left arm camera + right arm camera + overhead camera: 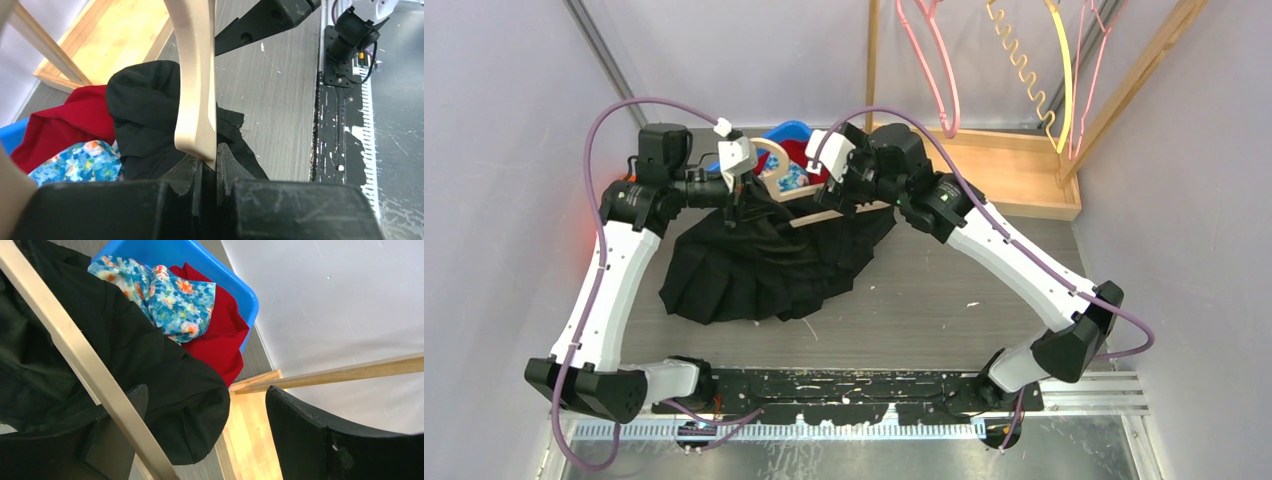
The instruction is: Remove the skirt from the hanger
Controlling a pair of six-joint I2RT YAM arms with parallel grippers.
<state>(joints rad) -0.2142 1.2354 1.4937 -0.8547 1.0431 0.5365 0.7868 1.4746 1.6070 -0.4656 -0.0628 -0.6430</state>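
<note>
In the left wrist view, nearest the lens, the left gripper (210, 167) is seen with its black fingers (186, 172) pressed narrowly together on the lower edge of the pale wooden hanger (192, 75), whose curved arm rises up out of the picture. Behind that arm the black skirt (145, 105) is bunched, and beside it a red garment (75, 120) and a floral cloth (80, 160) are visible. In the right wrist view the right gripper (206, 392) is shown with its fingers spread wide; a rounded fold of the skirt lies between them, and the hanger's straight bar is seen crossing in front of one finger, though contact with either cannot be confirmed. The red and floral pieces are contained in a blue bin (235, 290) beyond. From the top external camera the skirt is seen draped from the hanger bar and spread downward over the grey table (944, 300) between the two arms, the hanger being raised just in front of the bin. A wooden rack (1014, 170) is placed at the far right, and coloured wire hangers (929, 60) are hung above it.
</note>
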